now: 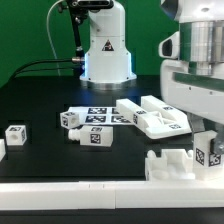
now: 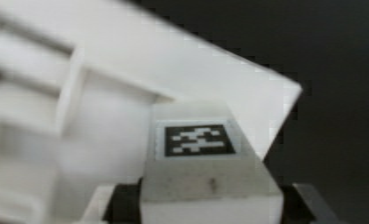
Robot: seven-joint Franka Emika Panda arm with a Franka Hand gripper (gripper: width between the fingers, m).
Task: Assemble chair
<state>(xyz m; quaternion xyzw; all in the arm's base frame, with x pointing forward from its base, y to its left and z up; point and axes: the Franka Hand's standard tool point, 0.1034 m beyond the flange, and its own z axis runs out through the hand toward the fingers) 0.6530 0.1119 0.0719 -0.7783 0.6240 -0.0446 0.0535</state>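
Seemingly clamped in gripper: tagged block, low over desk at exterior view's right, standing on slab's corner. Turn block in place, then let go; keep block upright; avoid dragging slab.

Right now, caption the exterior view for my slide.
Jaws clamp a tagged chair block at the exterior view's right; other white parts lie loose on the black table.
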